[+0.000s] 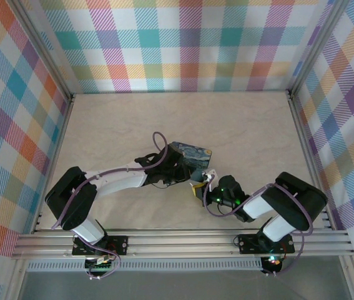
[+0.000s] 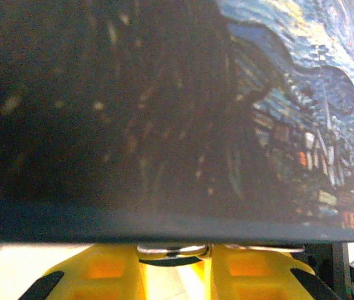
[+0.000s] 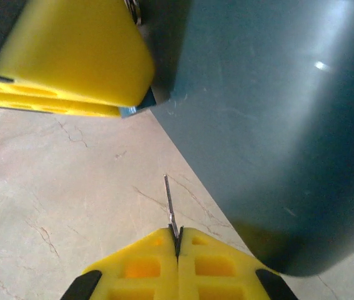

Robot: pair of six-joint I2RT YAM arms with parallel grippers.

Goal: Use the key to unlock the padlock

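My left gripper (image 2: 174,265) is shut on the padlock: its pale metal part (image 2: 173,251) sits between the yellow fingertips, right under the edge of the starry-night box (image 2: 289,94). In the right wrist view a left finger (image 3: 70,56) shows at upper left with a sliver of the blue padlock body (image 3: 128,111) at its tip. My right gripper (image 3: 178,234) is shut on the key (image 3: 170,200), whose thin blade sticks out edge-on over the table, pointing toward the padlock and well short of it. From above, both grippers (image 1: 191,183) (image 1: 205,185) meet beside the box (image 1: 192,156).
The box's dark side (image 3: 270,125) stands close on the right of the key. Beige marble table (image 1: 133,125) stretches behind and to the left. Plaid walls enclose three sides; an aluminium rail (image 1: 177,240) runs along the near edge.
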